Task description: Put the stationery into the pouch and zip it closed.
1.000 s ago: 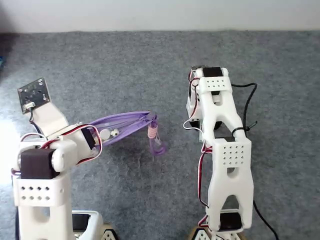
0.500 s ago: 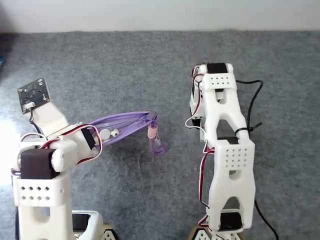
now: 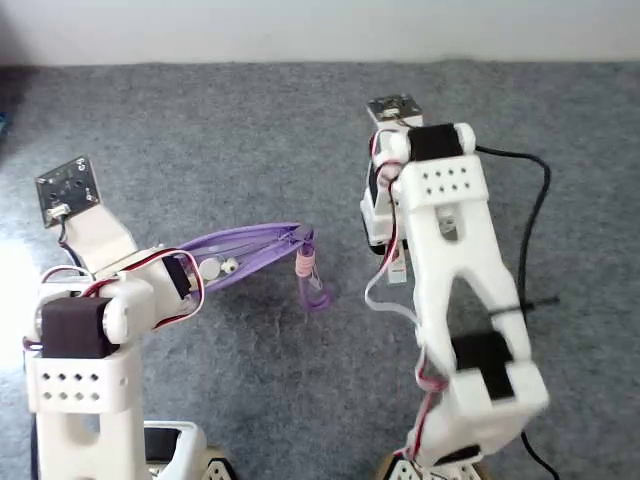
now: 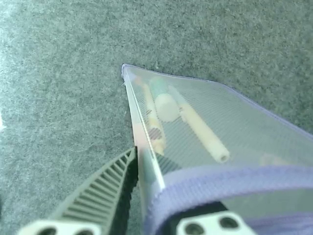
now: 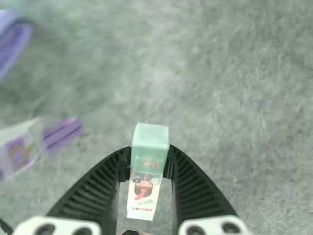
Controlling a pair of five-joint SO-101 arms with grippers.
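A clear mesh pouch [image 3: 250,250] with purple edging hangs off the grey carpet, and my left gripper [image 3: 198,270] is shut on its near end. In the left wrist view the pouch [image 4: 215,127] holds pencils [image 4: 154,122] and a pale stick [image 4: 200,129], while the left gripper [image 4: 146,176] clamps its edge. A pink tag [image 3: 304,263] and a purple loop [image 3: 316,296] dangle from the pouch's far end. To the right of that end, my right gripper [image 5: 148,154] is shut on a green-and-white eraser [image 5: 146,171]. The eraser [image 3: 397,270] peeks out under the right arm.
Grey carpet [image 3: 220,130] covers the table, with a pale strip [image 3: 300,30] along the back. A black cable [image 3: 535,210] loops to the right of the right arm. The left arm's camera board [image 3: 68,190] sticks out at the far left.
The right arm has swung up and slightly left, and its wrist has moved farther back over the carpet. The left arm and pouch have stayed still.
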